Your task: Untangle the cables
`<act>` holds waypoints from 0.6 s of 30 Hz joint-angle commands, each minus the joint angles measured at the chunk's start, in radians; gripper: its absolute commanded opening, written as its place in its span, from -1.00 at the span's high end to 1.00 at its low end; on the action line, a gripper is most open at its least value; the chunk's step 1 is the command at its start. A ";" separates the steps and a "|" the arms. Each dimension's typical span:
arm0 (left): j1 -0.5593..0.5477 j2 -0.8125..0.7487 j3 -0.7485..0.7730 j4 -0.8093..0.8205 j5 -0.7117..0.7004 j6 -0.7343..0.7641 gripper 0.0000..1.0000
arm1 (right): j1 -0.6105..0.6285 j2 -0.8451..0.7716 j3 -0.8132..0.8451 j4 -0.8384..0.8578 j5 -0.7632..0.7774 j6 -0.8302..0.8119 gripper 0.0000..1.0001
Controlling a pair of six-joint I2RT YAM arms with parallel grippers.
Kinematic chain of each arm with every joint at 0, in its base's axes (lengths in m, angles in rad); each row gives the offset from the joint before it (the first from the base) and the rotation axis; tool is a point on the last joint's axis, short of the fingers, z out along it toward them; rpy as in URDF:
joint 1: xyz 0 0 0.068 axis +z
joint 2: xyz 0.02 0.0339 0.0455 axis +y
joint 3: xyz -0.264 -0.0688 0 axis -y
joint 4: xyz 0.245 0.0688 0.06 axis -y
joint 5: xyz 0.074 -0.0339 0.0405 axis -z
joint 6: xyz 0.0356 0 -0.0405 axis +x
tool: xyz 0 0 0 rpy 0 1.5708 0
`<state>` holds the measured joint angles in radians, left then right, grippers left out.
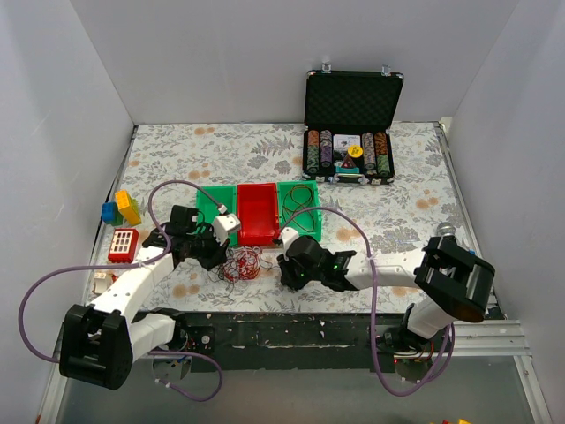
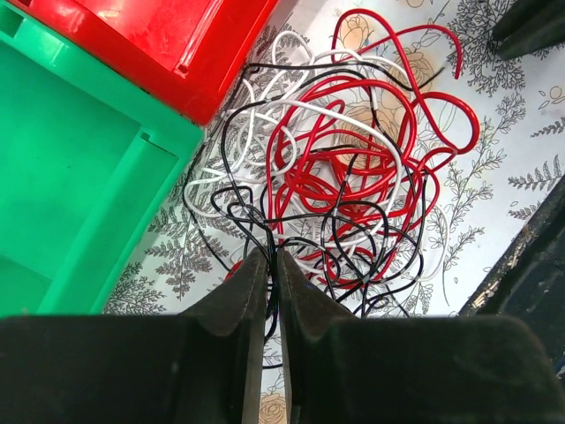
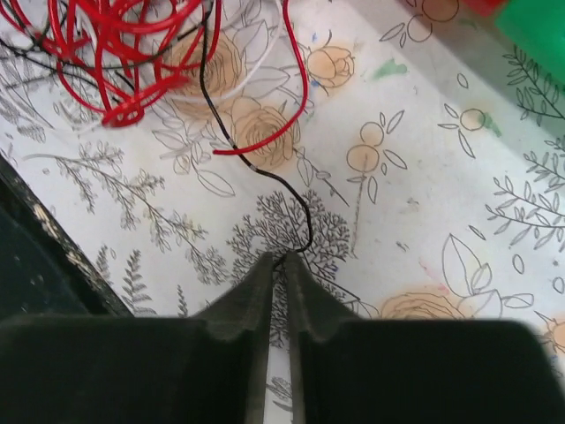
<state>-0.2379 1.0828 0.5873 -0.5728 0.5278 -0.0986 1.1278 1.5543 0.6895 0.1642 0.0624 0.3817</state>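
Left pincer (image 2: 272, 257), nearly closed, nips black strands of the cables (image 2: 353, 168) heaped just ahead. Right pincer (image 3: 278, 258) is clamped on one black strand.

Cables (image 1: 241, 263) are lying heaped on the table (image 1: 397, 221) near its front edge, between the left gripper (image 1: 210, 251) on their left and the right gripper (image 1: 288, 269) on their right. Three bins are standing in a row just behind the heap: left bin (image 1: 208, 208), middle bin (image 1: 257, 214), right bin (image 1: 311, 221), the last with a separate coil (image 1: 301, 196) lying in it. A case (image 1: 351, 106) is standing behind and right of the bins, at the far edge. Toy blocks (image 1: 122, 208) are sitting near the left edge.
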 commanded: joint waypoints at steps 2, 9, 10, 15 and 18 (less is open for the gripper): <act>-0.003 -0.037 0.003 -0.016 -0.008 0.022 0.85 | 0.006 -0.089 -0.054 0.047 0.013 0.037 0.97; -0.003 -0.038 0.017 -0.029 0.018 0.017 0.81 | 0.006 -0.109 0.008 0.015 0.065 -0.006 0.46; -0.003 -0.034 0.019 -0.029 0.021 0.016 0.81 | 0.006 -0.105 0.021 0.014 0.070 -0.018 0.39; -0.003 -0.031 0.019 -0.029 0.020 0.017 0.79 | 0.006 -0.053 0.074 0.018 0.067 -0.090 0.20; -0.003 -0.031 0.019 -0.029 0.018 0.017 0.79 | 0.006 -0.010 0.099 0.034 0.054 -0.122 0.16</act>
<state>-0.2379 1.0676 0.5877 -0.5987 0.5255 -0.0925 1.1278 1.4967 0.7334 0.1616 0.1127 0.3264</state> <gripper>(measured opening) 0.104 0.412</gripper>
